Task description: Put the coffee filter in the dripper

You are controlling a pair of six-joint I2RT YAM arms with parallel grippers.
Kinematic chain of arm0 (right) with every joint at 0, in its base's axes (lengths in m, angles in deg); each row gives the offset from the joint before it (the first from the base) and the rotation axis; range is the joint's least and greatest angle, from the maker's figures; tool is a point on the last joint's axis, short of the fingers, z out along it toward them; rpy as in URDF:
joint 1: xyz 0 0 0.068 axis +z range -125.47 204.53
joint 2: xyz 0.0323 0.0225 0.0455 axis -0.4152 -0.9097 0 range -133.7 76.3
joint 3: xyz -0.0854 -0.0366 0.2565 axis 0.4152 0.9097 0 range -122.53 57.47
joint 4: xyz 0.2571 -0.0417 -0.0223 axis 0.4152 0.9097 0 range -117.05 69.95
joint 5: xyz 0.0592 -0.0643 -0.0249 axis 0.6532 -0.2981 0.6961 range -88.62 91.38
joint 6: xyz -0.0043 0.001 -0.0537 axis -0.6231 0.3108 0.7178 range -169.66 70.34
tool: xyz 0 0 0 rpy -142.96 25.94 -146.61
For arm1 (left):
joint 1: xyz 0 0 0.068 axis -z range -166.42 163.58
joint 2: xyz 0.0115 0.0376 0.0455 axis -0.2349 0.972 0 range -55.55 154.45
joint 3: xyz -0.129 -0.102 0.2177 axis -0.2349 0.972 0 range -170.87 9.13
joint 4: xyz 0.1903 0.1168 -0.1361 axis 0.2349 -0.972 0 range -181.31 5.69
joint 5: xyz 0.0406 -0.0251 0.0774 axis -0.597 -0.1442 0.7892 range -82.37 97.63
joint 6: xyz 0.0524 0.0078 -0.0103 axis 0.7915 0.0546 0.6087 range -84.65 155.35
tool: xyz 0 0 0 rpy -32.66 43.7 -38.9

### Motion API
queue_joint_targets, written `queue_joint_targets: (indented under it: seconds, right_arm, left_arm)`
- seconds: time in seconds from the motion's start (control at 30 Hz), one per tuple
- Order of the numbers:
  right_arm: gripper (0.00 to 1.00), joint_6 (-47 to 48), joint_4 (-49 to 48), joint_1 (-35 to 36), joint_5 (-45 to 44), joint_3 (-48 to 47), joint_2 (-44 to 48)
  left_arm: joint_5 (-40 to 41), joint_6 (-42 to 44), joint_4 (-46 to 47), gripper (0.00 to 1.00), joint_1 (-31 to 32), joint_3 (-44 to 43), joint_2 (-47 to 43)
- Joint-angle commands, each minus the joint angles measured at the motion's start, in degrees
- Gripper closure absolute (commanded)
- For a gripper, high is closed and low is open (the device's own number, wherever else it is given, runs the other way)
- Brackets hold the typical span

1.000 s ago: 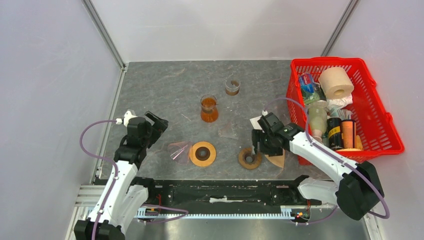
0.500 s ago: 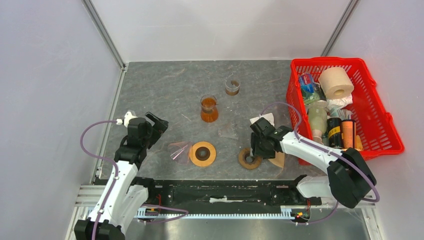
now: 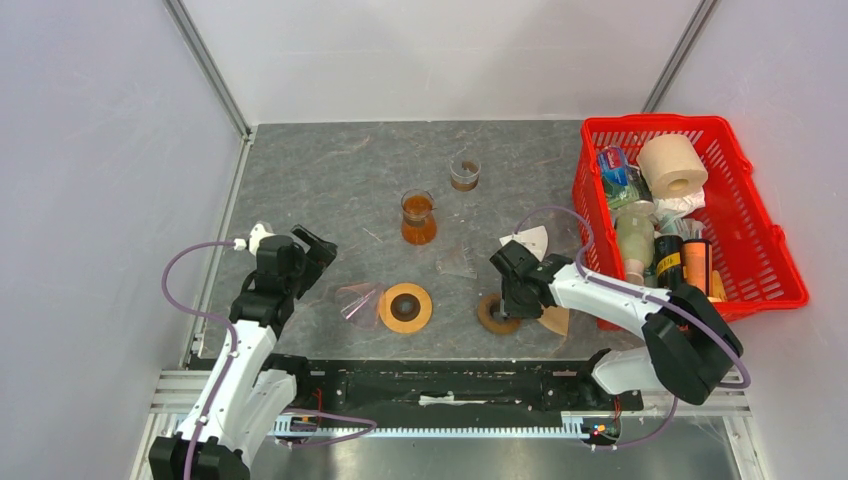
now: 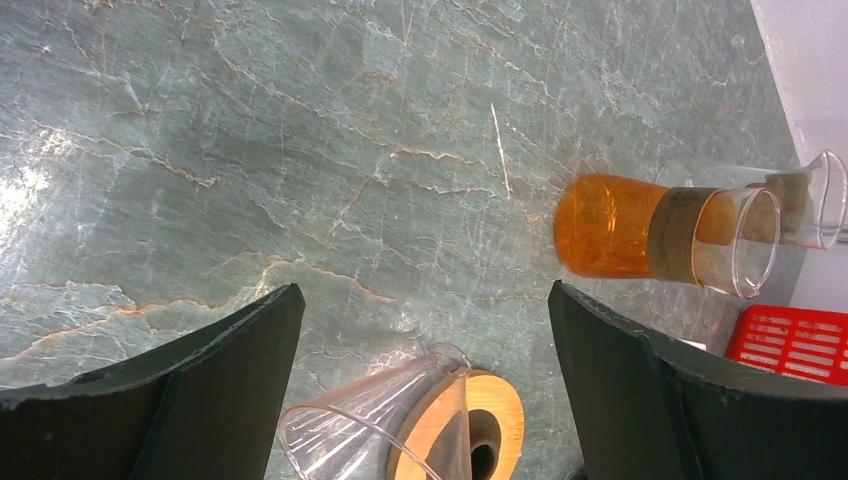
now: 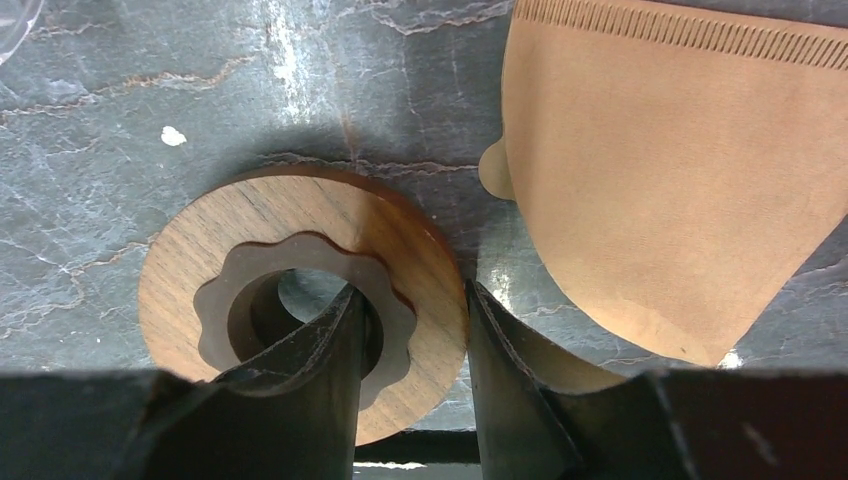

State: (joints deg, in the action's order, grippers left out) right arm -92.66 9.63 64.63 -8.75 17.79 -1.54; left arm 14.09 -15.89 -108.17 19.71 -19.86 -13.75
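Right fingers [image 5: 300,390] clamp the rim of the ring [image 5: 200,250], filter [image 5: 660,180] just beside, untouched; left fingers [image 4: 220,380] gape above the dripper [image 4: 390,420]. Pick-up step, I'd say: the next move calls for a grip on the filter's edge instead.

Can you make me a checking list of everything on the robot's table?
Surface: grey veined stone table.
Job's things: brown filter flat beside wooden ring; glass dripper on its side; white filter farther back.
Clutter: flask of orange liquid, small glass, full red basket.
Grippers: left gripper wide open, empty; right gripper, jaws straddling the ring's rim, grip unclear.
Cables: a purple cable loops along each arm.
Surroundings: white walls; also a lighter wooden ring by the dripper and a clear plastic piece on the table.
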Motion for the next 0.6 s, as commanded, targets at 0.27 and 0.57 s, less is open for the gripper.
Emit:
queue_joint_targets:
  seconds: [0.27,0.57]
  right_arm:
    - [0.73,3.0,8.4,0.0,-8.9,-9.3,7.9]
    - [0.72,4.8,12.2,-0.1,-26.0,-25.6,7.4]
  left_arm:
    - [0.2,1.9,1.7,0.01,-0.1,0.3,-0.5]
    - [-2.6,1.2,2.6,0.0,-0.1,-1.1,-0.4]
